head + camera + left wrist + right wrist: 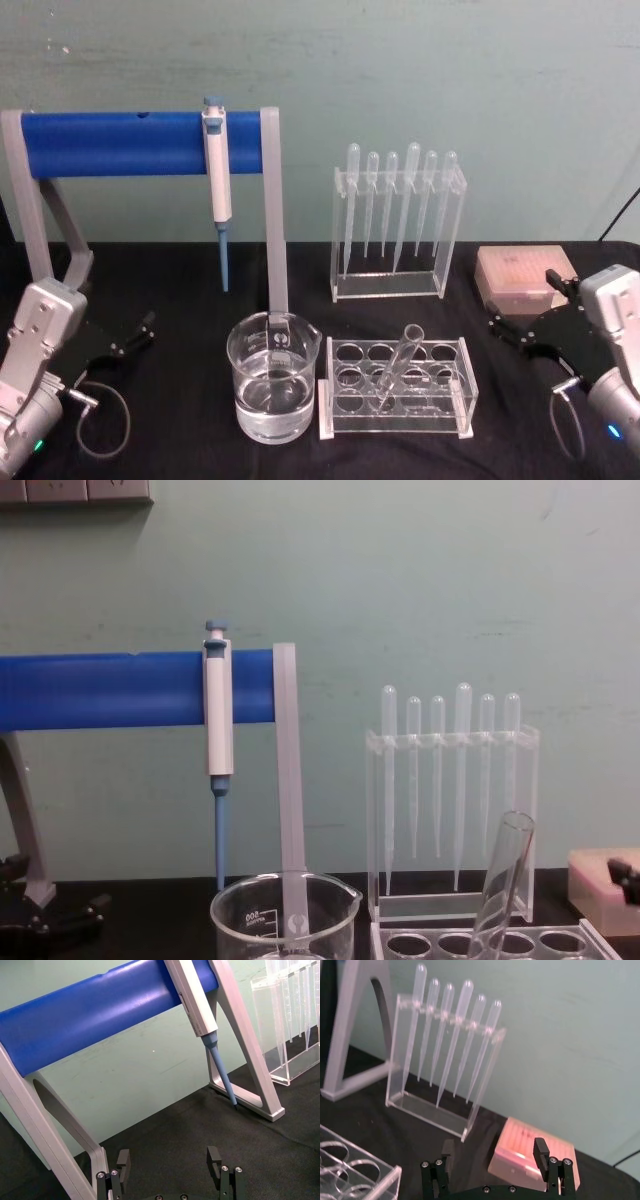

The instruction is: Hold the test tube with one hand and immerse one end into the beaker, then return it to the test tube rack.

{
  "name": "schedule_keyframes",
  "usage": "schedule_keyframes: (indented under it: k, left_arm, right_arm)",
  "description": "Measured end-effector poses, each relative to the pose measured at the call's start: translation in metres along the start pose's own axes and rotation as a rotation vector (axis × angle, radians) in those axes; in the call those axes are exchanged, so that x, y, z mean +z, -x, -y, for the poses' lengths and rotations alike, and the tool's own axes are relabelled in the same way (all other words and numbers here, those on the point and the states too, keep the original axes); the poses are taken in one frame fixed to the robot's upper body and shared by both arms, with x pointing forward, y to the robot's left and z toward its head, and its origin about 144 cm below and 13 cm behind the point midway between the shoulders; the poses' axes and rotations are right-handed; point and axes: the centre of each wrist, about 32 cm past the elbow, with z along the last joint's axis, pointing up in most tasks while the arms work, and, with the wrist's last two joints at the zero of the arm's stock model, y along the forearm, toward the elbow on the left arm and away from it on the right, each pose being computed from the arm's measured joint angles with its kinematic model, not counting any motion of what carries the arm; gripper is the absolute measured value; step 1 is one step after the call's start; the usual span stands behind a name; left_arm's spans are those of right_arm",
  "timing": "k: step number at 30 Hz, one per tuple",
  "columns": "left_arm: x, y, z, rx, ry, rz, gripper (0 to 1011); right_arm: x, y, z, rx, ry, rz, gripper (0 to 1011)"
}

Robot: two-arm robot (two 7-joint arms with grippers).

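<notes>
Black-draped bench (180, 290) before a pale green wall (450, 80): the test tube (397, 365) leans tilted in the clear rack (460, 350), mouth up, just right of the beaker (272, 390), which holds clear liquid. My left gripper (169, 1160) rests low at the bench's left edge, fingers spread wide. My right gripper (493, 1149) sits likewise at the right edge, fingers apart, near a pink box (520, 275).

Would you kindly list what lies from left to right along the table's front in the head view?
In order: left hand → beaker → test tube rack, with the test tube leaning in it → right hand.
</notes>
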Motion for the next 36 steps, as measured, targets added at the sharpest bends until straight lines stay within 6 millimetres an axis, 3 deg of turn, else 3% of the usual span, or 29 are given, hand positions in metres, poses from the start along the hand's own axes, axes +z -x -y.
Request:
schedule_keyframes:
  k: [9,20,27,36]
  left_arm:
    - [0.000,0.000,0.000,0.000,0.000,0.000,1000]
    - [0.000,0.000,0.000,0.000,0.000,0.000,1000]
    - [0.000,0.000,0.000,0.000,0.000,0.000,1000]
    - [0.000,0.000,0.000,0.000,0.000,0.000,1000]
  right_arm:
    - [0.017,-0.017,0.022,0.080,-0.081,-0.087,1000]
    - [0.027,-0.041,0.060,0.415,-0.062,-0.168,1000]
    - [0.029,-0.047,0.061,0.589,-0.006,-0.141,1000]
    - [0.024,-0.037,0.034,0.741,-0.135,-0.070,1002]
